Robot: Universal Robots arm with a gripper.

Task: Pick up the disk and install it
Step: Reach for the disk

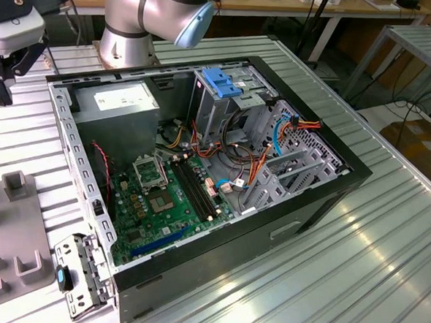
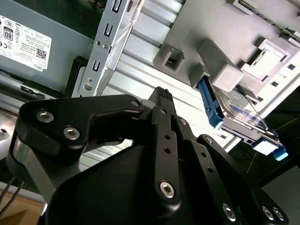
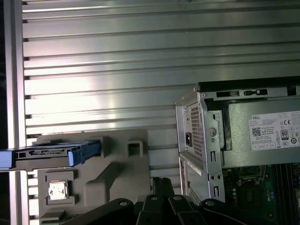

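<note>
1. While the gripper hangs clenched and empty, the pick-up looks not yet begun.
2. The disk sits slotted in the grey holder, near the computer case.
3. Grasping it, I'd judge, calls for opened jaws squared to its edges.

Blue-railed disk apparently stands edgewise in grey holder.
</note>
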